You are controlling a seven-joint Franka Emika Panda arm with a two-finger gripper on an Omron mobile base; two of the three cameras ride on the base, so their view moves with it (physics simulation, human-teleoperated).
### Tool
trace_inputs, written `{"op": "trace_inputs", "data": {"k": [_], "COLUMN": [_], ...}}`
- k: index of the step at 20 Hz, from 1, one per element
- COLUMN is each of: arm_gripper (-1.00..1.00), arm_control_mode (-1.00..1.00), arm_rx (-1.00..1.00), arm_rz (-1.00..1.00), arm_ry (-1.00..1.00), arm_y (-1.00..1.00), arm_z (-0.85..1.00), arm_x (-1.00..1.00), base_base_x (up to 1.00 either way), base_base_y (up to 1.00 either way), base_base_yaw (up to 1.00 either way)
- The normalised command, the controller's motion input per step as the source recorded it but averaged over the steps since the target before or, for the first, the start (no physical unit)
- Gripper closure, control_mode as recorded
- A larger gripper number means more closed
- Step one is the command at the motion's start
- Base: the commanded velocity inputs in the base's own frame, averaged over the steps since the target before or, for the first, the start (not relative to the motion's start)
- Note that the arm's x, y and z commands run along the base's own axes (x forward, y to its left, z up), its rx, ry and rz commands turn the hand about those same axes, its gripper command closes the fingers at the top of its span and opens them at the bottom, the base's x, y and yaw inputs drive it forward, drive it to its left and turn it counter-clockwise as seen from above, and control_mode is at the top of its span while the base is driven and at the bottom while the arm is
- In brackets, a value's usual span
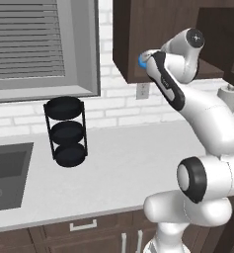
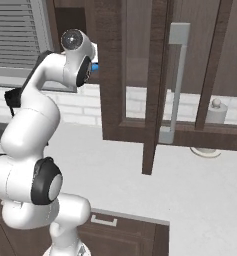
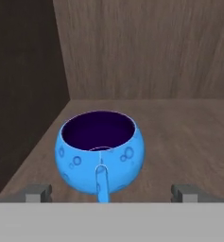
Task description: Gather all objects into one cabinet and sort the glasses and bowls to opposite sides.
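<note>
The small bright blue mug [image 3: 100, 149], dimpled and with a short handle facing the hand, stands upright on the shelf [image 3: 184, 137] of the dark brown cabinet [image 1: 133, 39], close to its left inner wall. My gripper [image 3: 111, 191] is open, one fingertip [image 3: 38, 191] on each side of the mug's near face and neither touching it. In both base views the arm reaches up into the cabinet [image 2: 112, 75], so the hand is hidden there. Both other mugs and the brown wooden bowl are out of view.
A black three-tier rack [image 1: 65, 131] stands on the white counter [image 1: 123, 163] beside the sink [image 1: 5, 173]. A paper towel holder [image 2: 212, 125] stands under the right cabinets. An open cabinet door [image 2: 155, 100] hangs edge-on right of the arm.
</note>
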Motion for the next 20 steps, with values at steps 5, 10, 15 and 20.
{"op": "trace_inputs", "data": {"k": [5,10,15,20], "arm_gripper": [-1.00,-1.00,-1.00,-1.00], "arm_control_mode": [-1.00,-1.00,-1.00,-1.00], "arm_rx": [0.00,0.00,0.00,0.00], "arm_rz": [0.00,0.00,0.00,0.00], "arm_ry": [0.01,0.00,0.00,0.00], "arm_y": [0.07,0.00,0.00,0.00], "arm_z": [-0.10,-0.22,-0.23,-0.08], "arm_x": [0.12,0.09,0.13,0.14], "base_base_x": [0.00,0.00,0.00,0.00], "base_base_y": [0.00,0.00,0.00,0.00], "base_base_yaw": [0.00,0.00,0.00,0.00]}}
